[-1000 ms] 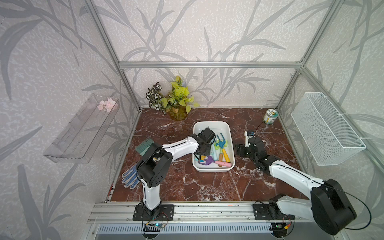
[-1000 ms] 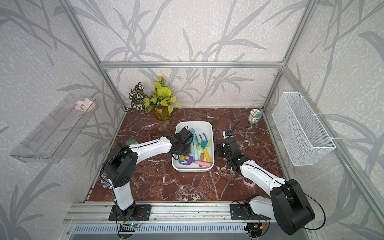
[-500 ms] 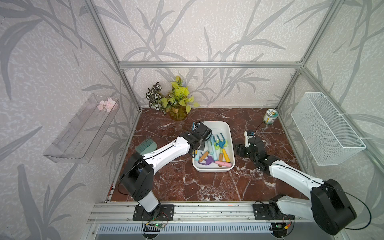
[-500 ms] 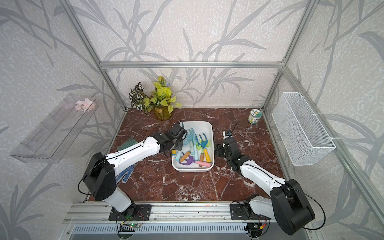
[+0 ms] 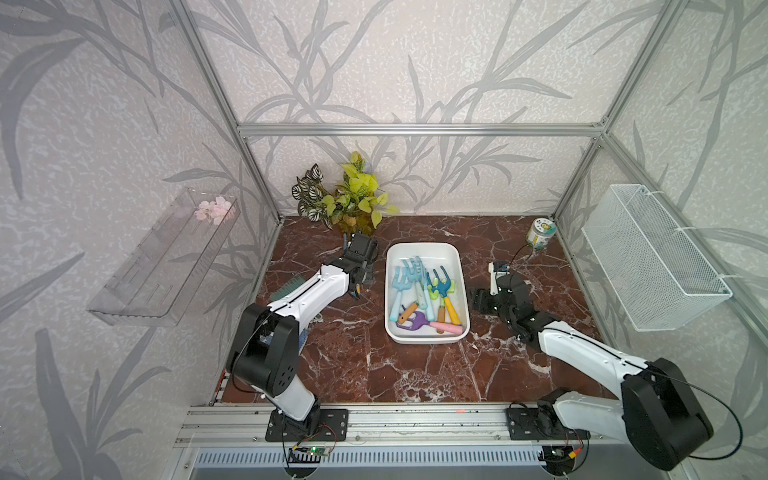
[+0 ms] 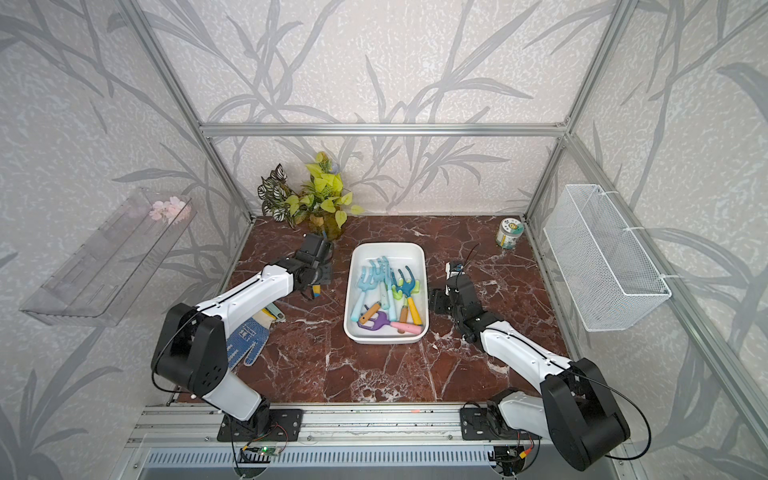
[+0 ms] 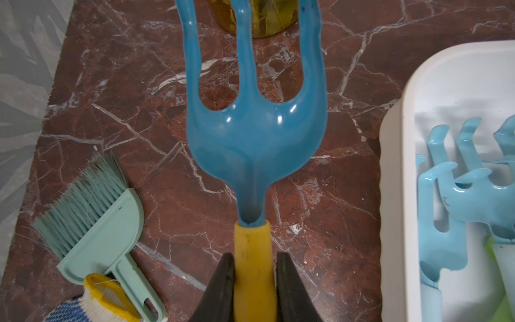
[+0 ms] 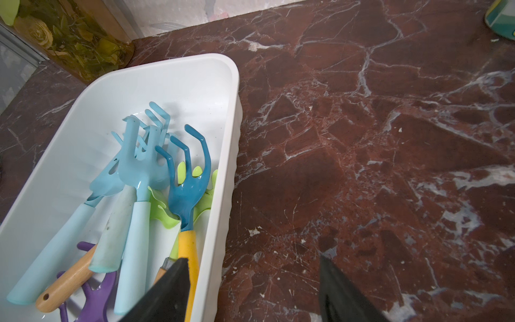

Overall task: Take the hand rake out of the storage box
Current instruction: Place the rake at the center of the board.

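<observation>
Left tool (image 7: 255, 255), clamping hand rake (image 7: 255, 139), moved outside storage box (image 5: 426, 337); other tools (image 5: 405, 282) inside; right tool (image 8: 252, 259) open.

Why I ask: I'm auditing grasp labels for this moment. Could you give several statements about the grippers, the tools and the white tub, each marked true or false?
1. The left gripper is shut on the yellow handle of a blue three-pronged plastic hand rake. True.
2. That rake lies inside the shallow white glossy storage box. False: it is held over the red marble table, outside the box.
3. The right gripper is open and holds nothing. True.
4. The storage box is empty. False: it holds several tools, among them light blue rakes.
</observation>
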`<control>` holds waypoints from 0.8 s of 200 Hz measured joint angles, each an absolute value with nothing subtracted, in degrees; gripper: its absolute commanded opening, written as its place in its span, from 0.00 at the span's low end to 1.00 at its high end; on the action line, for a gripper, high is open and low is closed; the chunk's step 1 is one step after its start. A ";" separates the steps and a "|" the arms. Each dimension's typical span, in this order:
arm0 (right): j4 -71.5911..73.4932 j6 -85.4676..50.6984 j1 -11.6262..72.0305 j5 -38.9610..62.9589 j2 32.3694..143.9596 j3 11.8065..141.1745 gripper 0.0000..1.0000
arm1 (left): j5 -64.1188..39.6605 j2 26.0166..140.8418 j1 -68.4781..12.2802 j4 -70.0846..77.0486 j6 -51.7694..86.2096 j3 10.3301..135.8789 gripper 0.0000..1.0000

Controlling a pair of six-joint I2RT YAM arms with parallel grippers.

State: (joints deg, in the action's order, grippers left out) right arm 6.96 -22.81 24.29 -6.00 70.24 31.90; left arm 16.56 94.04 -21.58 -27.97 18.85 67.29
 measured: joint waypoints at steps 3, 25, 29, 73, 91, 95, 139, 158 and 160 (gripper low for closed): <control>7.01 -22.79 24.29 -5.98 70.24 31.90 0.73 | 16.19 94.72 -21.41 -27.81 18.63 67.53 0.22; 7.05 -22.76 24.29 -5.87 70.54 31.90 0.73 | 13.96 99.72 -20.32 -25.91 17.30 68.60 0.22; 7.05 -22.76 24.29 -5.78 70.70 31.90 0.73 | 13.47 100.66 -20.14 -25.67 17.02 68.73 0.22; 7.05 -22.68 24.29 -5.41 71.77 31.97 0.73 | 10.13 106.83 -19.64 -24.73 15.09 70.11 0.22; 7.05 -22.65 24.29 -5.28 71.99 32.01 0.73 | 9.34 107.94 -19.64 -24.77 14.50 71.59 0.23; 7.05 -22.68 24.29 -5.26 72.07 32.01 0.73 | 9.23 108.25 -19.64 -24.82 14.37 72.14 0.23; 7.03 -22.65 24.29 -4.91 72.10 32.05 0.73 | 8.43 111.92 -19.31 -24.97 13.47 78.50 0.25; 7.03 -22.65 24.29 -4.82 72.23 32.10 0.73 | 7.99 113.86 -19.09 -25.45 13.47 80.79 0.25; 7.03 -22.63 24.29 -4.82 72.29 32.10 0.73 | 7.94 114.15 -19.07 -25.50 13.45 81.06 0.26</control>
State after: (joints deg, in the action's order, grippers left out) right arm 7.03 -22.63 24.29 -4.82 72.29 32.10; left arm 7.94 114.15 -19.07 -25.50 13.45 81.06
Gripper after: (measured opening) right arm 0.734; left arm 0.255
